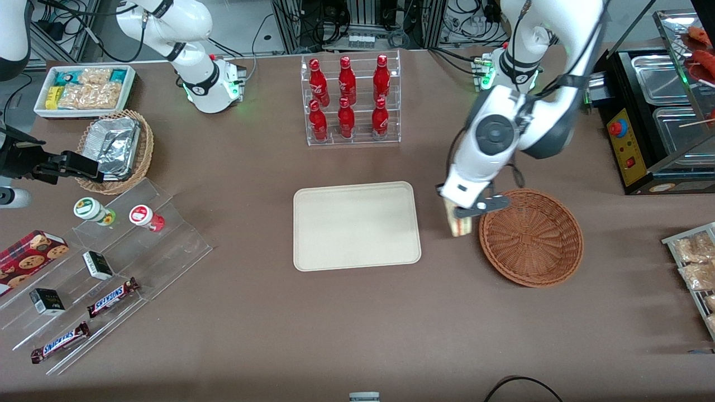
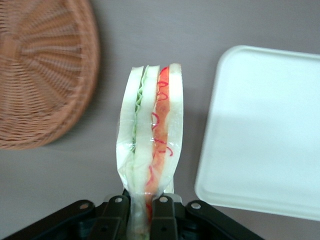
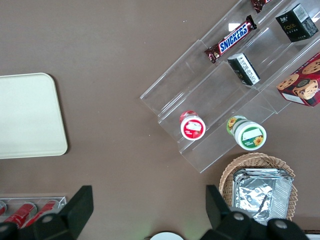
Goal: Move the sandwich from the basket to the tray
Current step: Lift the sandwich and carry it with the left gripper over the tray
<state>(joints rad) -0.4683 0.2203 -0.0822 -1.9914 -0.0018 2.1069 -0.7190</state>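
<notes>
My left arm's gripper (image 1: 461, 214) is shut on the sandwich (image 1: 461, 224), a wrapped wedge of pale bread with red and green layers (image 2: 152, 135). It hangs above the bare table, in the gap between the reddish-brown wicker basket (image 1: 530, 237) and the cream tray (image 1: 356, 226). The wrist view shows the black fingers (image 2: 165, 217) pinching the sandwich's narrow end at the gripper (image 2: 141, 216). The basket (image 2: 40, 70) lies to one side of the wedge and the tray (image 2: 270, 130) to the other. Nothing lies in the basket or on the tray (image 3: 25, 115).
A clear rack of red bottles (image 1: 352, 100) stands farther from the front camera than the tray. Toward the parked arm's end are stepped acrylic shelves with snacks (image 1: 106, 262), a tan basket with a foil container (image 1: 114, 148) and a white snack box (image 1: 85, 89). A food-warmer cabinet (image 1: 659, 117) stands at the working arm's end.
</notes>
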